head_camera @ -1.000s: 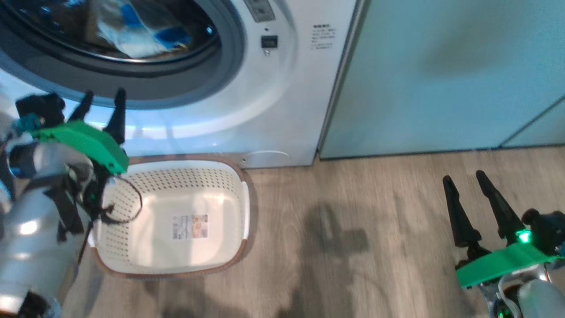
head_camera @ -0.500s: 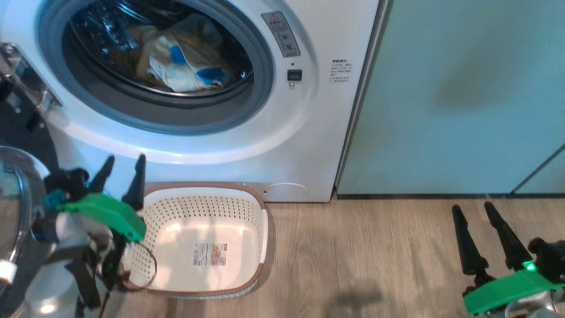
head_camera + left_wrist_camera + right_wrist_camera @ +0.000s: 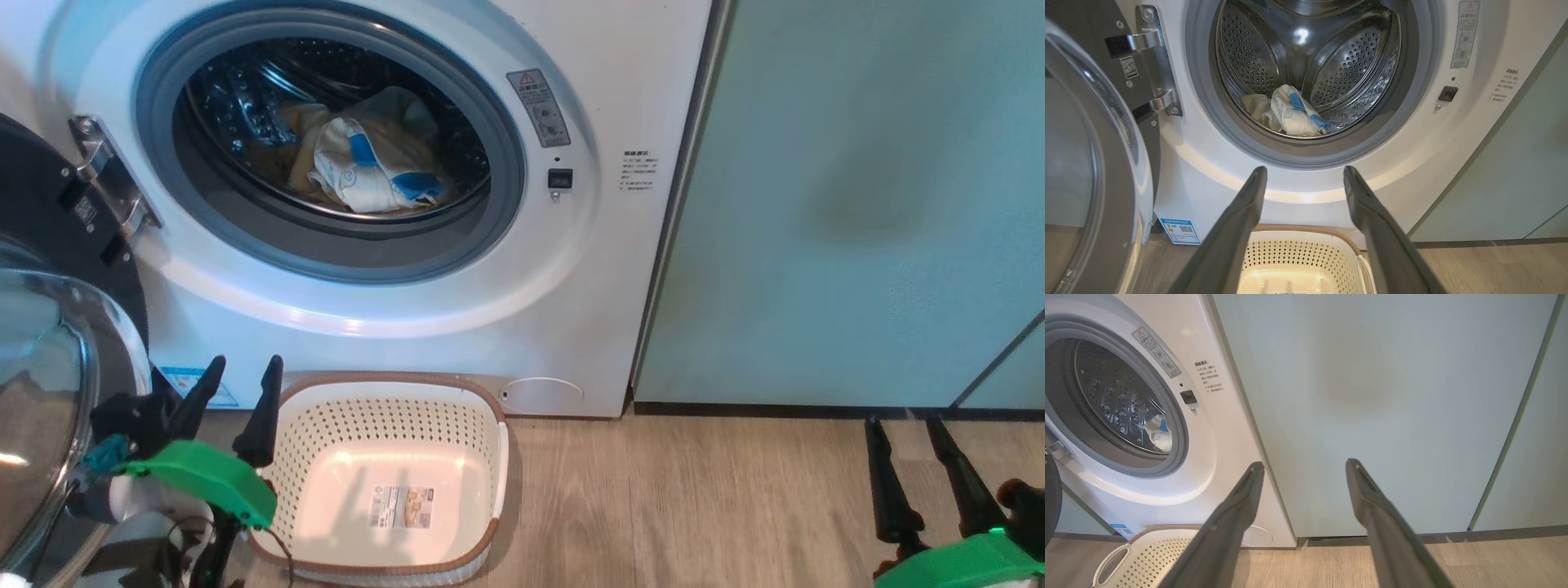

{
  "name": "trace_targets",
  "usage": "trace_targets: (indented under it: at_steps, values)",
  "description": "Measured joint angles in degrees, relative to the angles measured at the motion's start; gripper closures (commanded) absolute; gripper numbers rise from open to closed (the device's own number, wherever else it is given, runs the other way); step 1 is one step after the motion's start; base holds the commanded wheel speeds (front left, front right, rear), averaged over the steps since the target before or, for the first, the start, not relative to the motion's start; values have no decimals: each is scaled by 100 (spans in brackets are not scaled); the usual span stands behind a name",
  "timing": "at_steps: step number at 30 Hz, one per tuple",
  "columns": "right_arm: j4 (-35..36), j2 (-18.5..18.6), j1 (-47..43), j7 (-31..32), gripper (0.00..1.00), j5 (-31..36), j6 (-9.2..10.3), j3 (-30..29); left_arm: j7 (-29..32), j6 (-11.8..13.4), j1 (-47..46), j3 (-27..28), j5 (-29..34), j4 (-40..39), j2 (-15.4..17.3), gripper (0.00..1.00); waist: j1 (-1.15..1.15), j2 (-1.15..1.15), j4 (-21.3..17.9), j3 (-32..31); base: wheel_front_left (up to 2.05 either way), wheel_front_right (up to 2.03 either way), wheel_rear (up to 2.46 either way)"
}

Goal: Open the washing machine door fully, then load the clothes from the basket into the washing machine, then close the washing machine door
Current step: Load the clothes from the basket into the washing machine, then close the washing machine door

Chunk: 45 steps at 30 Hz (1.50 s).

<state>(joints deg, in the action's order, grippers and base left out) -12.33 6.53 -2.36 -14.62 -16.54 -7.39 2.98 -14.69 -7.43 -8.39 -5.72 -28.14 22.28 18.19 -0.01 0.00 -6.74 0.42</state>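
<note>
Head view: clothes (image 3: pixel 371 167) lay inside the washing machine (image 3: pixel 588 310), basket (image 3: pixel 392 384) bare at its foot; left gripper (image 3: pixel 247 361) and right gripper (image 3: pixel 902 422) gaped, empty. Left wrist view: the door (image 3: pixel 1110 171) hung open; pushing its free rim should swing it shut. Right wrist view: cabinet (image 3: pixel 1372 396) ahead.

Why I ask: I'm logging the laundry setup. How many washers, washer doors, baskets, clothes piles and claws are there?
washing machine: 1
washing machine door, open: 1
basket, empty: 1
clothes pile, inside the machine: 1
claws, left claw and right claw, both open: 2
Total: 6
</note>
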Motion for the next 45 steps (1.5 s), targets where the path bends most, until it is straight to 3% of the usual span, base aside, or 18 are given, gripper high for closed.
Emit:
trace_targets:
  at_steps: [29, 45]
  values:
    - [26, -69, -101, 0, 0, 49, 0, -181, 0, -1, 222, 85, 93, -69, -103, 0, 1, 0, -96, -136, -3, 3, 0]
    - [22, -88, -108, 0, 0, 49, 0, -168, 0, -1, 221, 153, 143, -55, -131, 0, 1, 0, -75, -161, -153, 153, 0]
